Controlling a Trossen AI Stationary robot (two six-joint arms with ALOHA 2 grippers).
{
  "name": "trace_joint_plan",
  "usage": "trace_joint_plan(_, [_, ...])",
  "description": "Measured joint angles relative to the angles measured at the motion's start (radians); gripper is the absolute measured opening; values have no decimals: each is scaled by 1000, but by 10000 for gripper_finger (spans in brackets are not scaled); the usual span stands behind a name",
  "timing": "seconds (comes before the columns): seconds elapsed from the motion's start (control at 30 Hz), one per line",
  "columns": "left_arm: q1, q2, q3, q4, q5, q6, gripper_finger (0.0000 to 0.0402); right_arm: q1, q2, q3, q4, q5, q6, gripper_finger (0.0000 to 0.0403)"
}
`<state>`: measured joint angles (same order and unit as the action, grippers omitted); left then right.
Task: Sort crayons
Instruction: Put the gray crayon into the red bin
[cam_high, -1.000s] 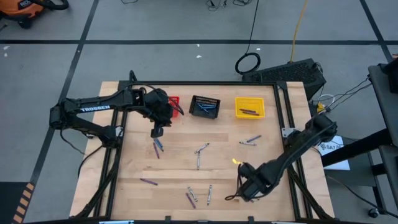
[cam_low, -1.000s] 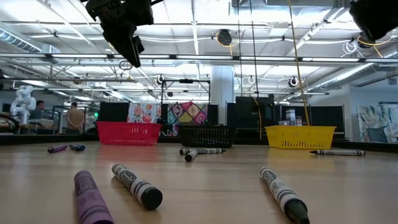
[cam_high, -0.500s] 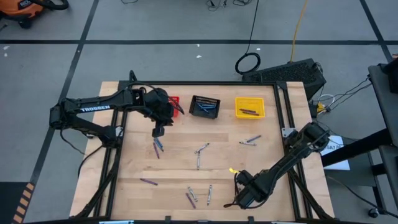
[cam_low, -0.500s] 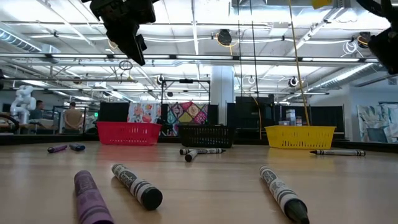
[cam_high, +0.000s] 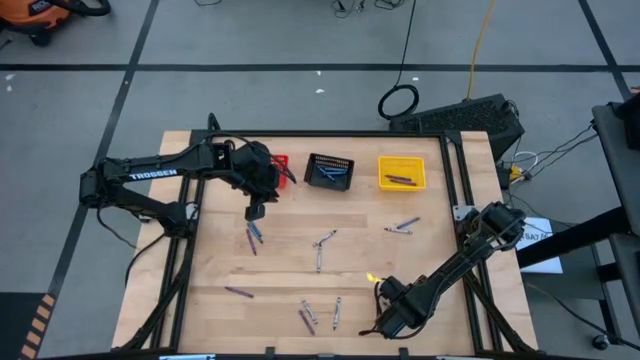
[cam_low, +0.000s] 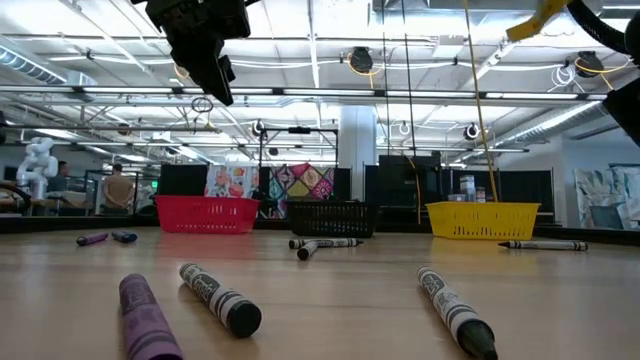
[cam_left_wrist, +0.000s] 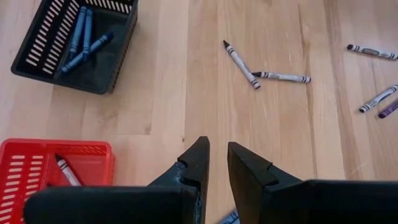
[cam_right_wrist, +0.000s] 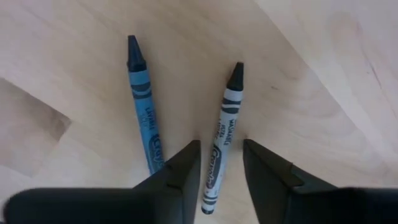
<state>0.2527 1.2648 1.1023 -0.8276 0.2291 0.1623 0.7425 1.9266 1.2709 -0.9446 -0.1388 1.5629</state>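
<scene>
Since a second ago the right hand (cam_right_wrist: 221, 168) has come down toward the tabletop, and its fingers are now standing apart astride a grey crayon (cam_right_wrist: 222, 135), a blue crayon (cam_right_wrist: 144, 109) lying just beside. The left hand (cam_left_wrist: 217, 165) is still hanging near the red basket (cam_left_wrist: 37, 165), its fingers slightly apart, gripping nothing. Paper-wrapped crayons are lying scattered on pale wood grain. The black basket (cam_left_wrist: 74, 43) is meshed plastic. Beyond, a hall with ceiling lights.
</scene>
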Motion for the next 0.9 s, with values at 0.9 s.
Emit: trace_joint_plan(0.9, [0,0,0,0,-45,2,61,-92,-96,-6,-202,39,-169,2])
